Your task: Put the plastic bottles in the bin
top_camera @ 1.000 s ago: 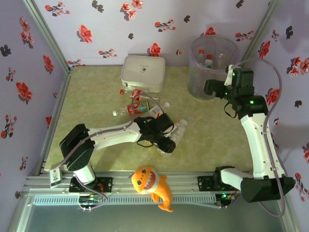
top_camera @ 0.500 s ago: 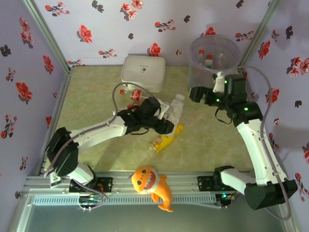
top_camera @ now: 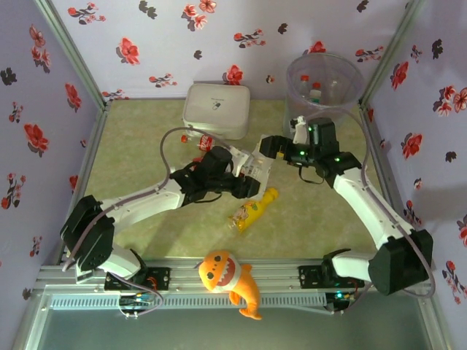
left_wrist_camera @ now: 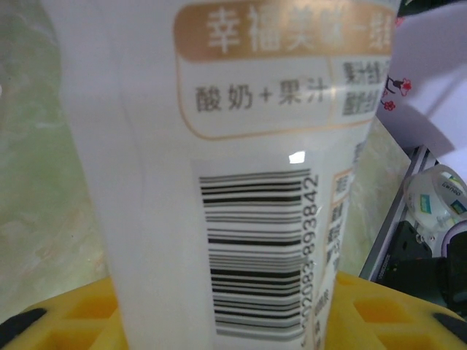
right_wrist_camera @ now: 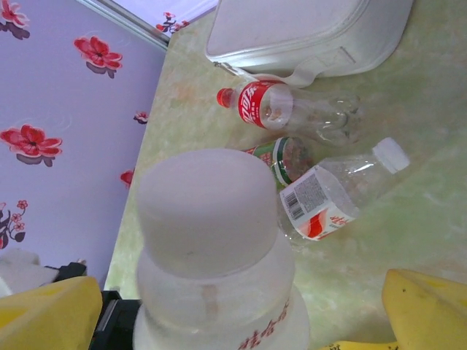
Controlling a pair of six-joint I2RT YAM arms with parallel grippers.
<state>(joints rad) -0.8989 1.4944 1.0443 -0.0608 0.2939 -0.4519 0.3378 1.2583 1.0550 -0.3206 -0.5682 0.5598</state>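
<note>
My left gripper [top_camera: 246,181] is shut on a white plastic bottle [top_camera: 258,166] and holds it off the table; its barcoded label [left_wrist_camera: 255,248] stands between the yellow fingers [left_wrist_camera: 66,324]. My right gripper [top_camera: 268,146] is open at the bottle's cap end. The white cap [right_wrist_camera: 208,211] sits between its spread yellow fingers [right_wrist_camera: 51,313], which stand apart from it. A yellow bottle [top_camera: 252,211] lies on the table below. Three more bottles lie by the white box: a red-labelled one [right_wrist_camera: 281,109], a green-labelled one [right_wrist_camera: 290,157] and a clear one [right_wrist_camera: 339,191]. The bin [top_camera: 349,73] stands at the back right with bottles [top_camera: 315,92] inside.
A white rounded box [top_camera: 215,109] sits at the back centre, close to the loose bottles [top_camera: 205,142]. An orange plush shark [top_camera: 230,281] lies on the front rail. Flowered walls close in the left, back and right sides.
My left arm lifted the white bottle higher and carried it back, uncovering the yellow bottle. My right arm swung left from the bin to the bottle's cap.
</note>
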